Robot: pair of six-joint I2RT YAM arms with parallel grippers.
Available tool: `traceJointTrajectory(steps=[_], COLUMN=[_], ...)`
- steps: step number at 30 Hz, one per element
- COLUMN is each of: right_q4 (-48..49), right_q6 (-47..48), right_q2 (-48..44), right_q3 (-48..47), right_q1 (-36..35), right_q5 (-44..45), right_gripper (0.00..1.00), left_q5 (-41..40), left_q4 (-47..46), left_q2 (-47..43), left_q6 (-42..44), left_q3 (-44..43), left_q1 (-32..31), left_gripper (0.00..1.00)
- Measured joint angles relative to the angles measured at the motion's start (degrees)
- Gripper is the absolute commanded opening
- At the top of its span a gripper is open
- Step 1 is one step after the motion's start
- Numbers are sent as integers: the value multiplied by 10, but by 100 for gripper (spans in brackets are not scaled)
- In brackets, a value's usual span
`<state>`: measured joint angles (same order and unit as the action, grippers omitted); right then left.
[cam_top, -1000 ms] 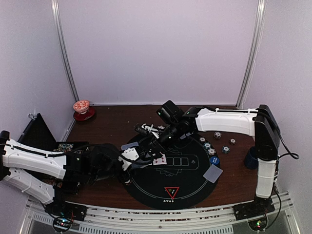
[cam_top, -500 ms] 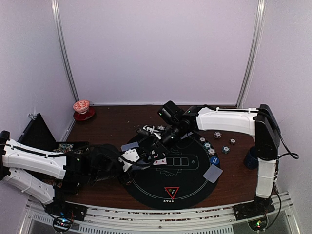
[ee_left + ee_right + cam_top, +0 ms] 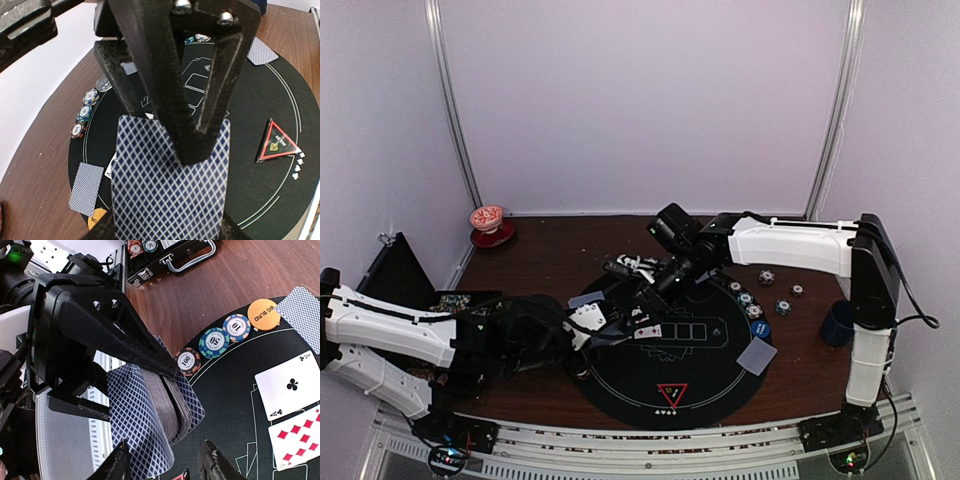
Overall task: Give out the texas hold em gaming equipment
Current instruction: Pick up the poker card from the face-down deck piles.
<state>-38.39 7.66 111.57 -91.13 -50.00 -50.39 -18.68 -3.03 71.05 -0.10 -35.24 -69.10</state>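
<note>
— While the deck (image 3: 150, 200) is being held over the mat (image 3: 720, 385), how is it being gripped?
— It is being clamped by the left gripper (image 3: 607, 322) (backs showing); the right gripper (image 3: 167, 462) is being held, jaws apart, beside it.

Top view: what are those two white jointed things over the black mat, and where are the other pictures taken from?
Two robot arms, bolted at the table's near edge. A fixed camera above gives the top view; a camera on each wrist gives the other two. The left gripper is shut on a deck of blue-backed cards; the right gripper hangs open right by it. On the black poker mat lie a red triangle marker, a face-up ace of clubs and face-down cards, with striped chips at its rim.
</note>
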Motion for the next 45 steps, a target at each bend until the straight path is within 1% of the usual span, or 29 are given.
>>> traceJointTrajectory(steps=[1,2,8,10,12,14,15,16,17,20,31,38,40,43,45], right_q4=[0,0,0,-2,-3,-5,-5,-6,-7,-8,14,27,28,31,32], right_q6=[-2,-2,-2,-2,-2,-3,-3,-3,-5,-5,-23,-33,-34,-35,-34], right_q2=[-1,-2,-12,-13,-16,-17,-17,-17,-17,-17,-17,-16,-15,-11,-7], right_q3=[0,0,4,4,4,4,4,4,4,4,16,17,17,17,17], right_q1=[0,0,9,12,16,17,18,19,19,19,18,8,5,0,-3], right_q5=[1,1,0,-2,-5,-9,-12,-13,-15,-22,-23,-23,-23,-23,-20], right_gripper=[39,34,10,5,2,3,10,20,25,31,31,28,26,20,13], left_q5=[0,-1,-4,-5,-5,-5,-5,-5,-6,-6,-6,-6,-6,-6,-6], left_q4=[0,0,0,0,0,0,0,-1,-1,-1,-2,-2,-2,-2,-2], left_q2=[0,0,0,0,0,0,0,0,0,1,3,5,7,7,7], left_q6=[0,0,0,0,0,0,0,0,0,0,0,0,0,0,0], left_q3=[0,0,0,0,0,0,0,0,0,0,0,0,0,0,0], left_q1=[0,0,0,0,0,0,0,0,0,0,0,0,0,0,0], left_gripper=[54,54,54,54,54,54,54,54,54,54,54,54,54,54,54])
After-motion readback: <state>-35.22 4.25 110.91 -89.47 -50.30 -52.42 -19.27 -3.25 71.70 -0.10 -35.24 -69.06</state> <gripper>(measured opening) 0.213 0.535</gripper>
